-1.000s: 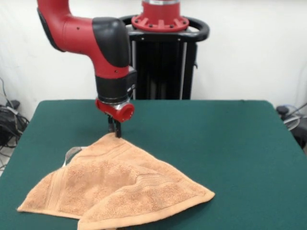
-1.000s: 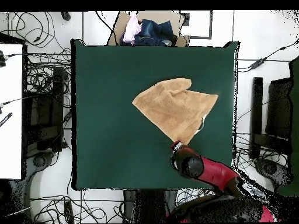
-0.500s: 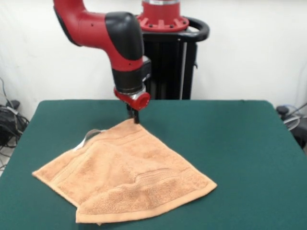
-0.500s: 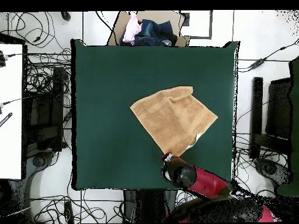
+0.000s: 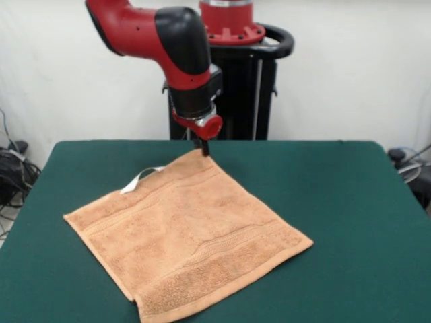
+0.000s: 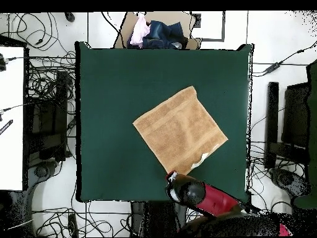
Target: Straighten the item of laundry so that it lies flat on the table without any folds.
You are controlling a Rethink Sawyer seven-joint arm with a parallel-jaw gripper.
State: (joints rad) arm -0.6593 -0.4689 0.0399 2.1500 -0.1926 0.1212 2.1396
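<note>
The orange-tan towel lies spread on the dark green table as a diamond, mostly flat, with band stripes near two ends. Its small white tag curls up at the far left edge. My gripper is shut on the towel's far corner, near the table's far edge and just above the cloth. In the overhead view the towel is a tilted square right of the table's middle, and the gripper sits at its bottom corner under the red arm.
A box with heaped clothes stands beyond the table's top edge in the overhead view. Cables and equipment lie on the floor around the table. The robot pedestal stands right behind the gripper.
My gripper has pulled the held corner toward the pedestal and to the right in the front view. The towel's folded-over part has opened out and it now lies as a near-flat diamond.
</note>
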